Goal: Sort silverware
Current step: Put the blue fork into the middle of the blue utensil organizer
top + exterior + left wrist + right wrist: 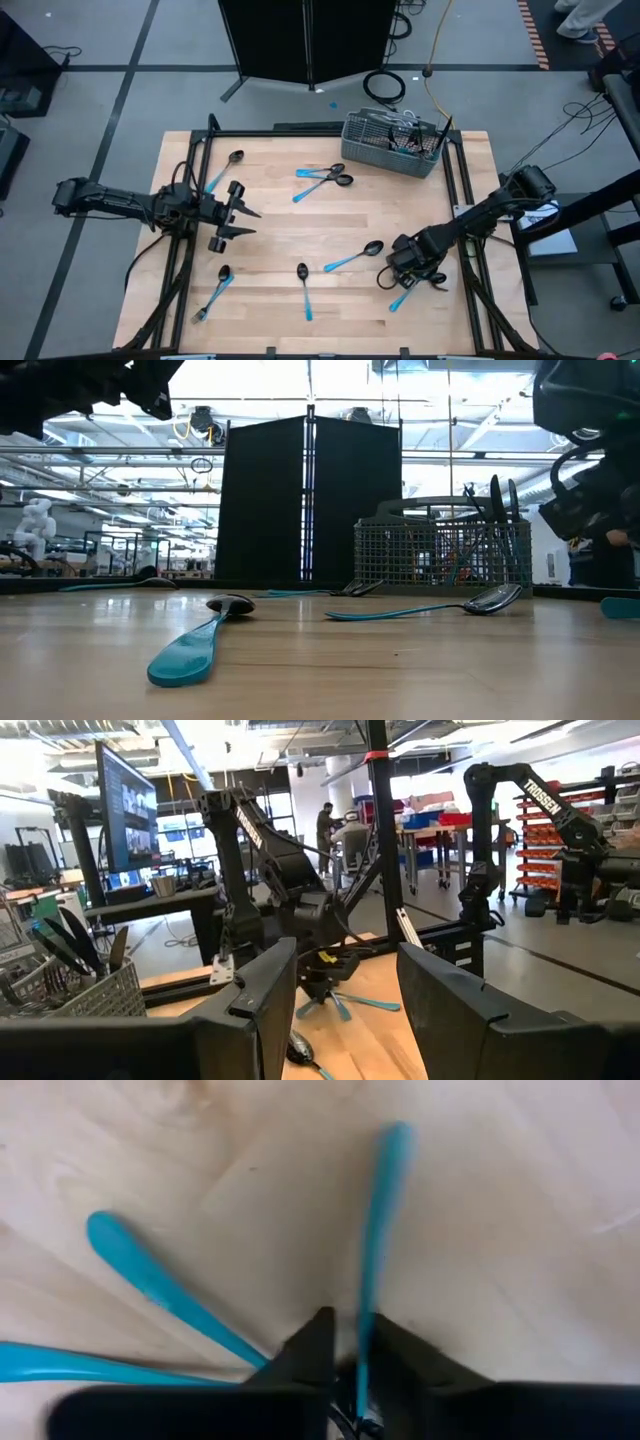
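The right hand [345,1342] is down on the surface [270,200] at its right front corner, fingers pinching a blue-handled utensil [375,1230] whose handle runs straight out ahead; the left hand [243,220], open, hovers well apart.

The right tool [345,1342] pinches one blue handle [378,1230] over the wooden table [520,1200], two others beside.

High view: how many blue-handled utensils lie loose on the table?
About 10 utensils: one back-left, three mid-back, four across the front, two at the right gripper; others may hide beneath it.
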`<move>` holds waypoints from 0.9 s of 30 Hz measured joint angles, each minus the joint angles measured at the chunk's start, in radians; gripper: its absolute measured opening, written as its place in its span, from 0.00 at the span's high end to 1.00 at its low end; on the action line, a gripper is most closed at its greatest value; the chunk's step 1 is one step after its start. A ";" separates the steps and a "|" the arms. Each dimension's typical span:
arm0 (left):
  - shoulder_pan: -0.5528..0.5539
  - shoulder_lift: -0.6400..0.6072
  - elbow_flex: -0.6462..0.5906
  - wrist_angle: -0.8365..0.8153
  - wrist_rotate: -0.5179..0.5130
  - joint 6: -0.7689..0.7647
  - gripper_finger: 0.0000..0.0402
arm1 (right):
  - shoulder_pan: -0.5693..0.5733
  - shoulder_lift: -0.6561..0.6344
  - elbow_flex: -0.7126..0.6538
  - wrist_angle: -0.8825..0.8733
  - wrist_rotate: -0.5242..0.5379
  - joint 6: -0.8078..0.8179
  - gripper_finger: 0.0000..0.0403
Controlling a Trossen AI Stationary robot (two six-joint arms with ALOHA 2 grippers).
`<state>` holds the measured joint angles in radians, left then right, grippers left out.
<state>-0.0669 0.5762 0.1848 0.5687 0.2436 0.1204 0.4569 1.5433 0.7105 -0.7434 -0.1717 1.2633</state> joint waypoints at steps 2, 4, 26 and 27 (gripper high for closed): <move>0.000 0.000 0.000 0.001 0.000 0.000 0.57 | 0.007 0.000 0.000 0.010 0.007 0.005 0.96; 0.000 0.000 0.000 0.001 0.000 0.000 0.57 | 0.014 0.000 0.002 0.013 0.013 0.015 0.98; 0.000 0.000 0.000 0.000 0.000 -0.008 0.57 | 0.052 0.003 0.155 0.021 0.766 0.090 1.00; 0.000 0.000 0.000 0.000 0.000 -0.008 0.57 | 0.059 0.003 0.164 0.013 0.797 0.100 1.00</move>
<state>-0.0669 0.5758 0.1848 0.5690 0.2440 0.1127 0.5158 1.5463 0.8742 -0.7308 0.6248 1.3631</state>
